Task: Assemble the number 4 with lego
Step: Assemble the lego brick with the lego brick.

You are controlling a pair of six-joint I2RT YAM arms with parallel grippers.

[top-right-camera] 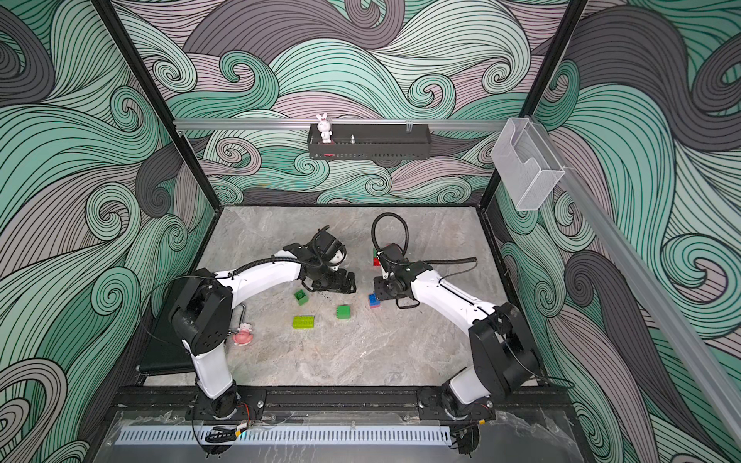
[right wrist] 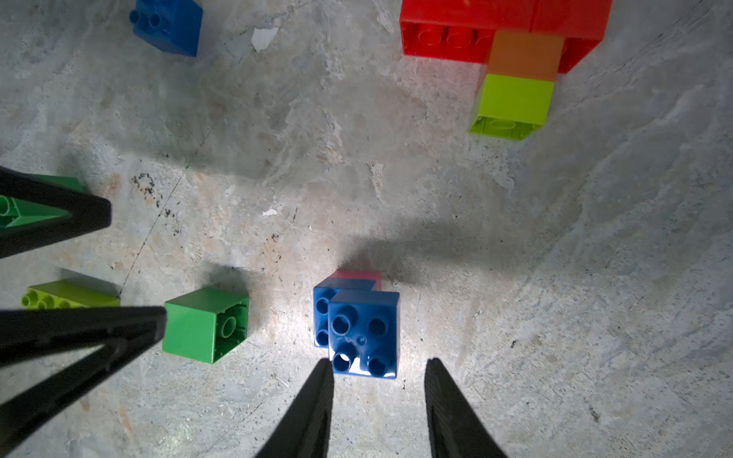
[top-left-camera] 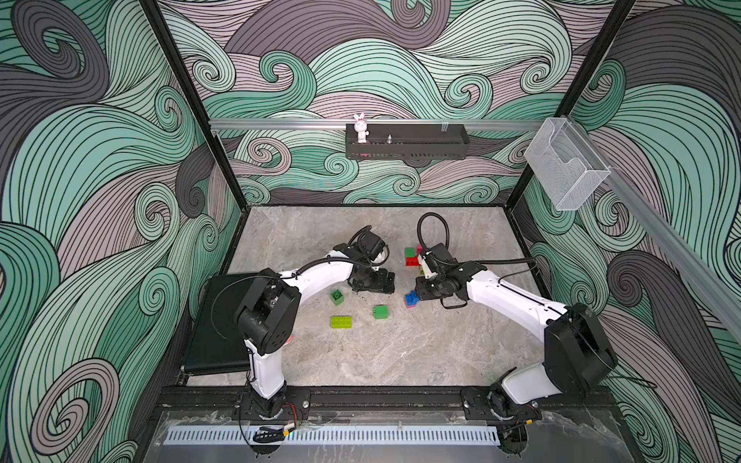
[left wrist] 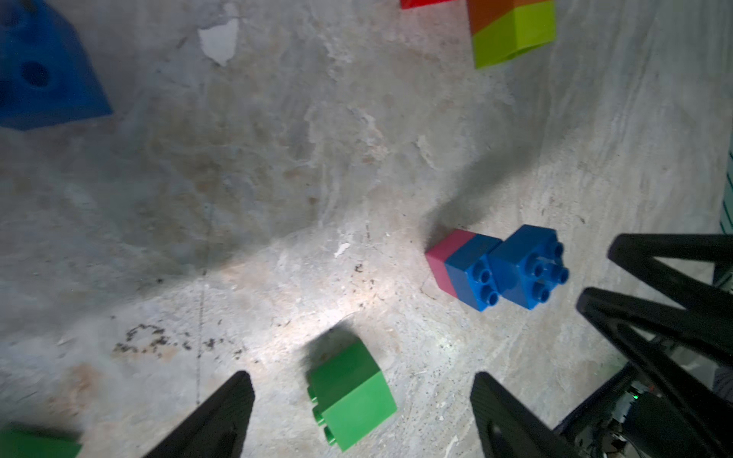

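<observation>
Both claws spread, low over loose lego bricks on the grey marbled counter.
In both top views the left claw hangs mid-counter, with a dark green square studded brick, a green cube-shaped brick and a lime oblong brick on its near side; the right claw is at a blue square brick, and a cluster of red and green bricks lies farther back. In the left wrist view the left claw's fingers stand apart, the green cube-shaped brick between them and clear of both. In the right wrist view the right claw's fingers stand apart, holding nothing, the blue square brick just beyond their tips against a pink-and-blue pair.
</observation>
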